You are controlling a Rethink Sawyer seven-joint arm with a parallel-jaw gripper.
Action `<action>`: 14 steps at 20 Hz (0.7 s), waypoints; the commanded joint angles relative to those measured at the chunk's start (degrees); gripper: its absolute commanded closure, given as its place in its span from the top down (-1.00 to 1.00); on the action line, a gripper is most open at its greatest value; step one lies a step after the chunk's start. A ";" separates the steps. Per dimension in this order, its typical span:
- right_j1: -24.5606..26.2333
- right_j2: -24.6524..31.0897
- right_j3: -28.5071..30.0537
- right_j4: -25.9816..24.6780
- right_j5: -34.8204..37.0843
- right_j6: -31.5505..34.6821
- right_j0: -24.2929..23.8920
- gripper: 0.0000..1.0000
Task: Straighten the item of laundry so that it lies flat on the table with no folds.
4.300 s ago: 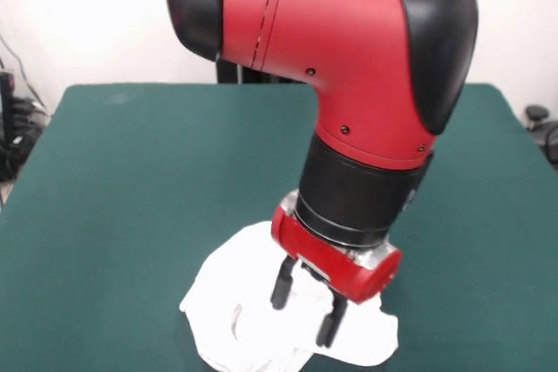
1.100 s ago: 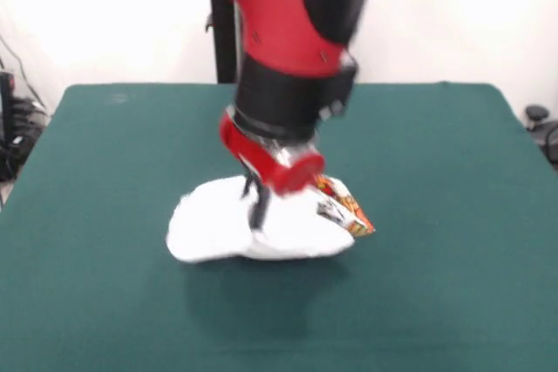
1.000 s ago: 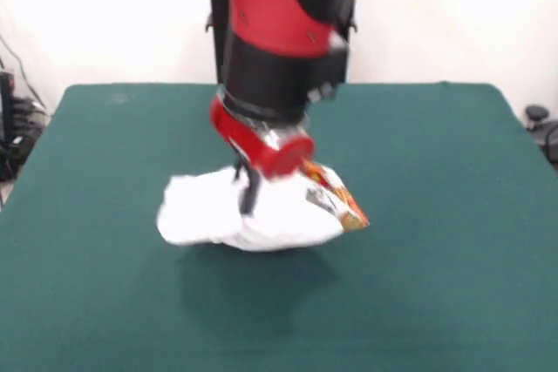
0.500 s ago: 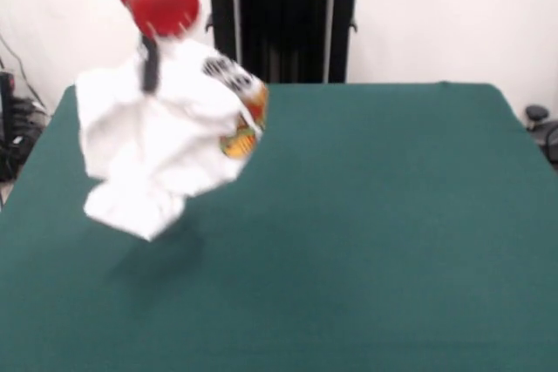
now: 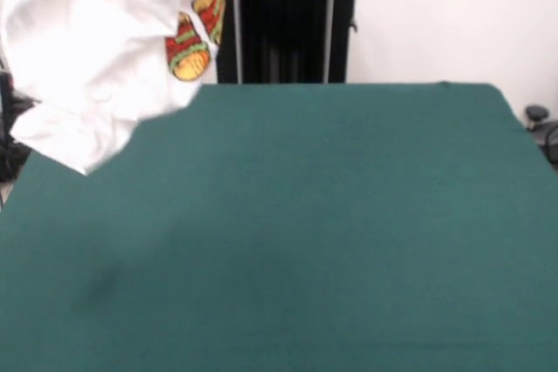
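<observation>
White garment (image 5: 87, 67) hangs bunched and creased above green table (image 5: 349, 233), upper left; burger print and black lettering visible. Gripper jaws closed on the garment.

Only the hanging garment (image 5: 96, 58) blocks the table's (image 5: 349, 233) far-left corner.

White printed garment over a dark green table

The small white cotton garment (image 5: 87, 67) is plain white over most of its crumpled surface, with a cartoon print in red, orange and yellow, touched with green, at its upper right part, and black block lettering just above that print. The large rectangular felt-like table top (image 5: 349, 233) is a uniform dark green, with a faint darker shadow patch toward its lower left.
</observation>
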 commanded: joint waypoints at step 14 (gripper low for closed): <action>5.69 15.73 12.51 -1.43 -17.25 -3.58 -2.75 -1.00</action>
